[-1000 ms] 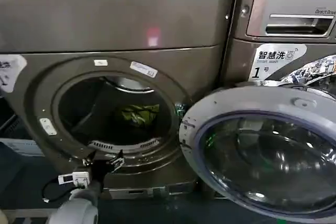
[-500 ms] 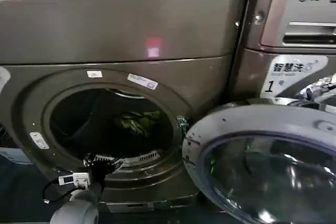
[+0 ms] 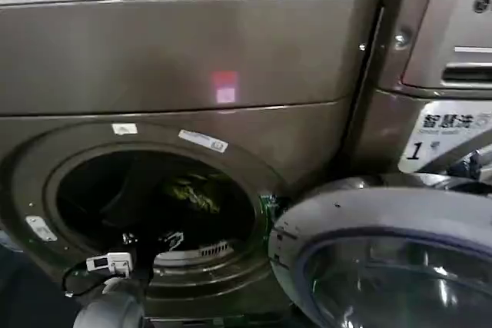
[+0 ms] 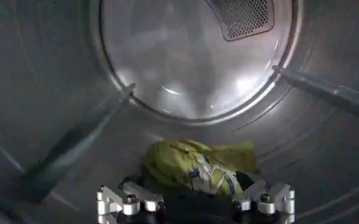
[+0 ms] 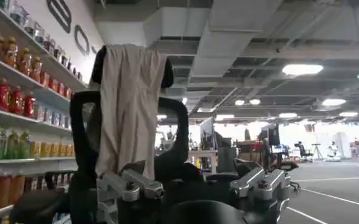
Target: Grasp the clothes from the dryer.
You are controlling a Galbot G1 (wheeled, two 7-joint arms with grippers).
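Note:
The dryer point(image 3: 192, 51) is the big bronze-grey machine with a red light and an open round port. Low in its drum lie the clothes point(image 3: 192, 193), a small yellow-green bundle. My left gripper point(image 3: 159, 242) reaches in over the port's lower rim. In the left wrist view the clothes point(image 4: 194, 165) rest on the drum floor just ahead of the left gripper point(image 4: 194, 204), which is open, its jaws set wide to either side of the bundle and not touching it. The right gripper point(image 5: 194, 195) is open and held away, facing the room.
The dryer's round glass door point(image 3: 384, 266) hangs open at the right, close to the port. An LG-marked machine point(image 3: 446, 59) stands further right. Drum paddles point(image 4: 75, 146) jut from the drum wall beside the bundle. A cloth-draped black frame point(image 5: 130, 109) stands before the right gripper.
The head view has closed in, so the dryer looks larger and sits lower. My left gripper has gone from the port's rim deeper into the drum.

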